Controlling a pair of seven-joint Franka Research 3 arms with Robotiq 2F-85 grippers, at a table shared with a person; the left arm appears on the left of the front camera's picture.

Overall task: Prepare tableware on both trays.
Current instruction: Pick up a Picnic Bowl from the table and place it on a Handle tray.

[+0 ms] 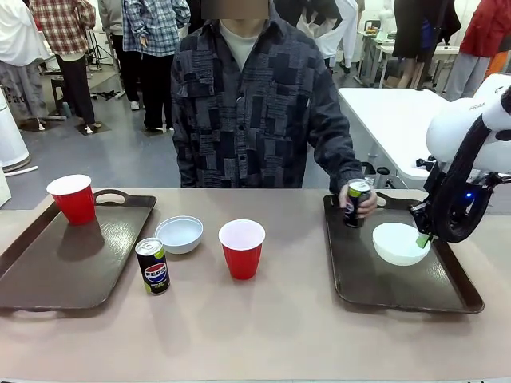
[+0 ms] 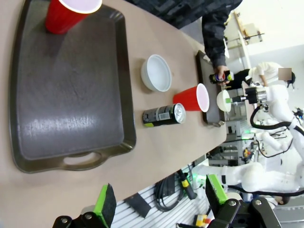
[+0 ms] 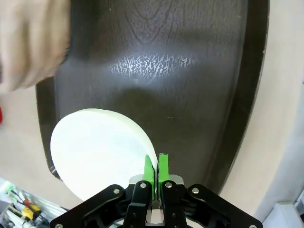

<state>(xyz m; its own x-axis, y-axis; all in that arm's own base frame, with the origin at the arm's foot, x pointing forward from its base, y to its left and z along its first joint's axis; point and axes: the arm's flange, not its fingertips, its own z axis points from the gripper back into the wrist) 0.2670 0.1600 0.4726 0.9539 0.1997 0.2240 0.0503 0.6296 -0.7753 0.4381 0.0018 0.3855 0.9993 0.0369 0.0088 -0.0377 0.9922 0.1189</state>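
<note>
My right gripper (image 1: 423, 238) is shut on the rim of a white bowl (image 1: 398, 242) over the right tray (image 1: 351, 275); in the right wrist view the green pads (image 3: 150, 167) pinch the bowl's (image 3: 95, 147) edge above the tray (image 3: 180, 57). A person's hand holds a dark can (image 1: 357, 202) upright at that tray's far left corner. The left tray (image 1: 72, 271) carries a red cup (image 1: 72, 198). On the table between the trays stand a Pepsi can (image 1: 152, 266), a second white bowl (image 1: 179, 234) and a second red cup (image 1: 241, 248). My left gripper (image 2: 159, 197) hangs open and empty, high over the table's near left edge.
The person stands at the far side of the table, between the trays. Other people and a white table are behind them. Bare tabletop lies along the near edge.
</note>
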